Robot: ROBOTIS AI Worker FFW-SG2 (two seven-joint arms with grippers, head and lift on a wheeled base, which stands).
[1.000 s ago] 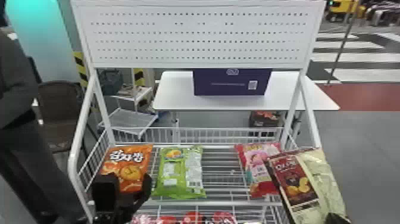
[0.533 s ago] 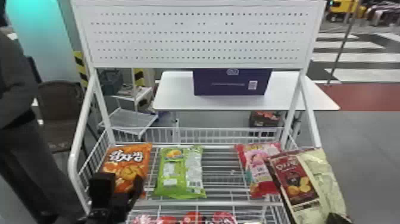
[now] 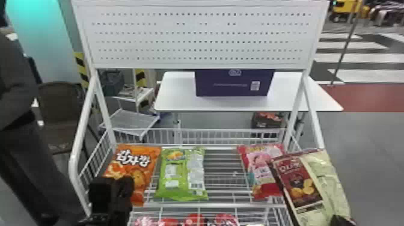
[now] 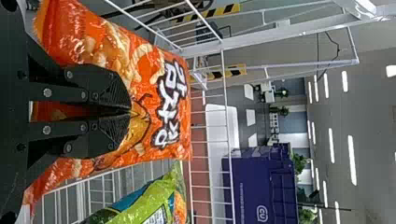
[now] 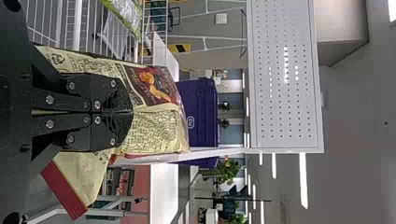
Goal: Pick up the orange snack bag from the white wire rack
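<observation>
From here the left claw [image 4: 130, 112] looks clenched on the orange snack bag [image 4: 145, 65], which spreads out around its tips, still within the white wire rack [image 3: 210, 205]. Grip seemingly made, lifting clear remains; the right claw [image 5: 132, 112] grips a cream bag [image 5: 154, 133].

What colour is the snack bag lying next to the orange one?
Mostly bright green. That bag shows best in the head view.

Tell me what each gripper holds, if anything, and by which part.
The right gripper holds the cream snack bag by its middle. The left gripper seems to pinch the orange snack bag at the lower part of its front.
</observation>
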